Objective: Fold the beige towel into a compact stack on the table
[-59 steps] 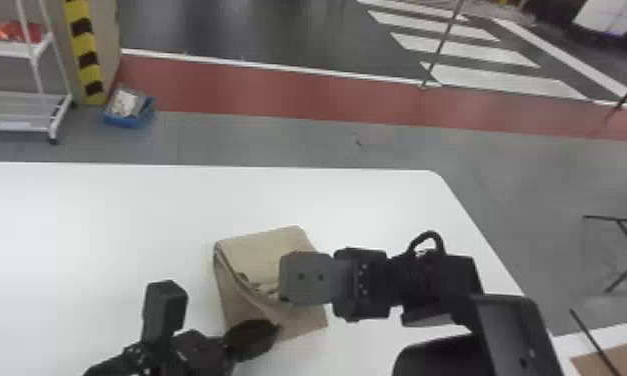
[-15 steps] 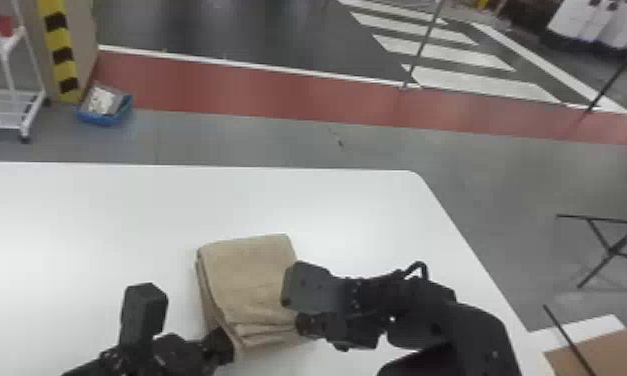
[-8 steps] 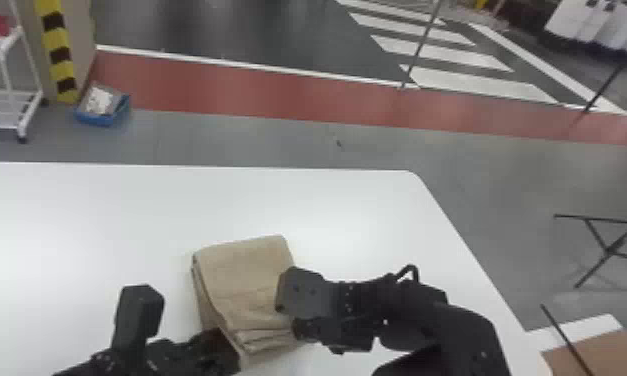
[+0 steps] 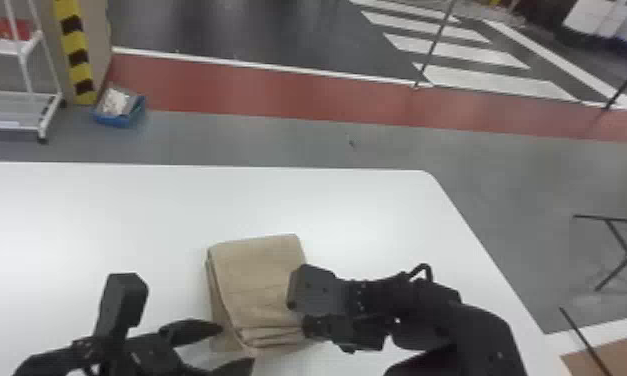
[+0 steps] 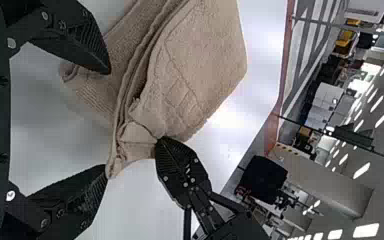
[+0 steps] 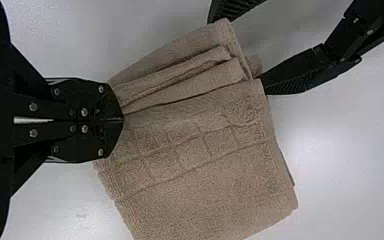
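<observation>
Towel (image 4: 257,285) separates open, empty left end effector (image 4: 237,345) from right end effector (image 4: 309,327) clamping its edge, blue bin (image 4: 112,120) beyond the table (image 4: 127,215).

ok so I'm counting one beige towel (image 4: 257,280), one white table (image 4: 102,215), two grippers on me, my left gripper (image 4: 237,345) and my right gripper (image 4: 308,327), four black fingers (image 4: 189,331) total, also spotting one blue bin (image 4: 119,120), one white rack (image 4: 7,126)
</observation>
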{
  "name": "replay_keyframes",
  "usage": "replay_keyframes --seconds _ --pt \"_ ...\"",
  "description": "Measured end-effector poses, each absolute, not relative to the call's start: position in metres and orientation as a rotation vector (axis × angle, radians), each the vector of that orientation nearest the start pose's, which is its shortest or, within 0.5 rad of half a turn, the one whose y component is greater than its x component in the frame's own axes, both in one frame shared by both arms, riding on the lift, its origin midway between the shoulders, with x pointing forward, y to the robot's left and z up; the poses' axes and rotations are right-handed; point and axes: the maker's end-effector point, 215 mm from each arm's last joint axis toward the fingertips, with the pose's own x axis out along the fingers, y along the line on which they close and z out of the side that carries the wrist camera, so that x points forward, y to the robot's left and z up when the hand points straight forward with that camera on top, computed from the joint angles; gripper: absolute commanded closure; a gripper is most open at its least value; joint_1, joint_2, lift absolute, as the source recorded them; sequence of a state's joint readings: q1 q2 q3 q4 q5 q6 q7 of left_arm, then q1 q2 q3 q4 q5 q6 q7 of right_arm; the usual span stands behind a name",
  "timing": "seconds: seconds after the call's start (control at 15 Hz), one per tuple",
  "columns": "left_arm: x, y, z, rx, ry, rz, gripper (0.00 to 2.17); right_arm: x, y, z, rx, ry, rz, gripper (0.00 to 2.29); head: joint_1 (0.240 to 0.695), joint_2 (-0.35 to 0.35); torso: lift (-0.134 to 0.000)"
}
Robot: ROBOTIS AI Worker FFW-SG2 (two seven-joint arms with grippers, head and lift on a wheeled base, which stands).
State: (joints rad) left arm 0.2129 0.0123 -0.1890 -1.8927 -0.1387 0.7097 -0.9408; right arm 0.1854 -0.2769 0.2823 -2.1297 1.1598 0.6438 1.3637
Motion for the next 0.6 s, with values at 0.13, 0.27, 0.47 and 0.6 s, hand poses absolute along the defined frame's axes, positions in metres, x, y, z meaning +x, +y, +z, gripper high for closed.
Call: replay_keyframes --seconds 0.13,0.27,0.47,0.6 --pt "0.38 0.0 -0.452 -0.125 0.623 -1.028 0.08 0.39 -0.179 -0.44 -0.978 0.848 0.899 2.01 0.695 -0.269 -0.124" --pt "0.384 0.009 -0.449 -0.111 0.618 -1.013 0.08 0.393 -0.179 -0.438 -0.971 0.84 0.896 2.01 0.695 -0.249 -0.124" --pt "0.391 0.023 -0.446 -0.11 0.614 -0.984 0.08 0.408 -0.171 -0.409 -0.848 0.747 0.86 2.01 0.695 -0.221 -0.124" --pt "0.397 0.034 -0.446 -0.112 0.612 -0.96 0.09 0.422 -0.167 -0.38 -0.663 0.674 0.811 2.01 0.695 -0.185 -0.124"
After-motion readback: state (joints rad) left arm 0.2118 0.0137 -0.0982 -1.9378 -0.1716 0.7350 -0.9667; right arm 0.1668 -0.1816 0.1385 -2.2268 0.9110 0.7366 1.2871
